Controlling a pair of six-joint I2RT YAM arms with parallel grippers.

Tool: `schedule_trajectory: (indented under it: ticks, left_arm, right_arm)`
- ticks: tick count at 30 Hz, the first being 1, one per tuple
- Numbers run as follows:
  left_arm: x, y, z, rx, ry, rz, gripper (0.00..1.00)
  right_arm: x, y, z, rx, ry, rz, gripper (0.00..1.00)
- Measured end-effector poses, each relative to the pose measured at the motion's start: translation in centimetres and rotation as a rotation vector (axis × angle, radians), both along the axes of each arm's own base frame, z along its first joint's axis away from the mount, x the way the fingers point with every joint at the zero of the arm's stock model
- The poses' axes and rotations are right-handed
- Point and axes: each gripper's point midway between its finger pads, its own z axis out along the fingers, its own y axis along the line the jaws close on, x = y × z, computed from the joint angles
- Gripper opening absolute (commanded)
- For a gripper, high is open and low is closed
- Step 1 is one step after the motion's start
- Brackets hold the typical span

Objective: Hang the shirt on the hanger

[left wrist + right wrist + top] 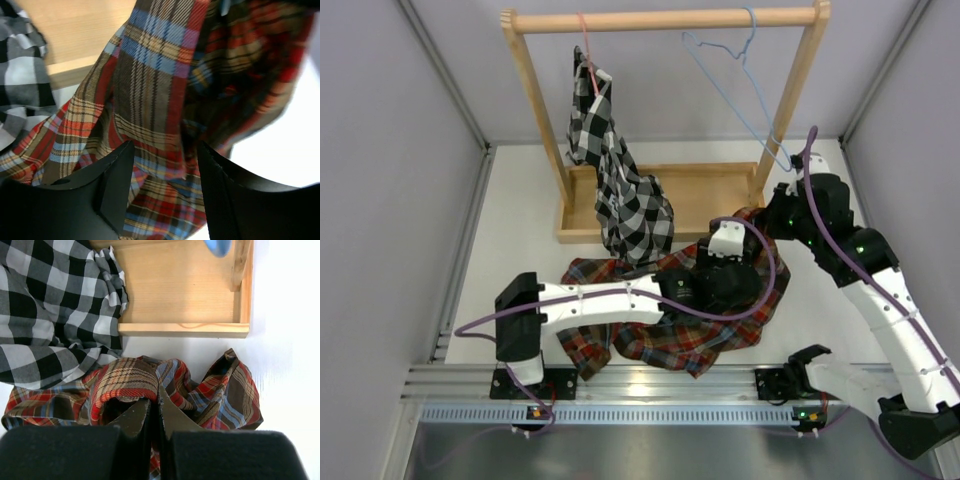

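Shirt: the shirt [700, 330] lies crumpled on the table under and around both grippers, its far edge just short of the wooden rack base [185, 295].
Step in hand: judged as gathering the collar end of the shirt so it can be lifted toward the hanger; the shirt is not yet on it.
Doing it well: pinch a single fold near the collar, lift slowly so the fabric hangs open, and keep clear of the checked shirt [620, 190] beside it.
Right gripper: the right gripper [155, 412] has its fingers pressed together on a raised fold of the shirt.
Left gripper: the left gripper [165, 175] has its fingers spread apart, with plaid fabric draped between and beyond them; nothing is clamped.
Hanger: the hanger [745, 90] hangs from the rail [660, 18], beyond and above the right gripper, well apart from the shirt.
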Motion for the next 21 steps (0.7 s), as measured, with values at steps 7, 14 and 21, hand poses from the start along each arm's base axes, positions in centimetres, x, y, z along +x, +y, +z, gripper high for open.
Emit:
schedule_trajectory:
  ticks: [7, 14, 21]
  left_arm:
    - [2.2, 1.2, -2.4, 0.086, -0.001, 0.094, 0.57]
    - [4.3, 1.7, -2.0, 0.081, 0.009, 0.122, 0.39]
    - [4.0, 1.0, -2.1, 0.075, 0.019, 0.097, 0.37]
  right_arm:
    - [-0.2, 0.4, 0.0, -0.001, -0.002, 0.007, 0.00]
    - [-0.3, 0.7, 0.1, 0.005, -0.004, 0.019, 0.00]
    - [-0.1, 0.8, -0.4, 0.003, -0.003, 0.019, 0.00]
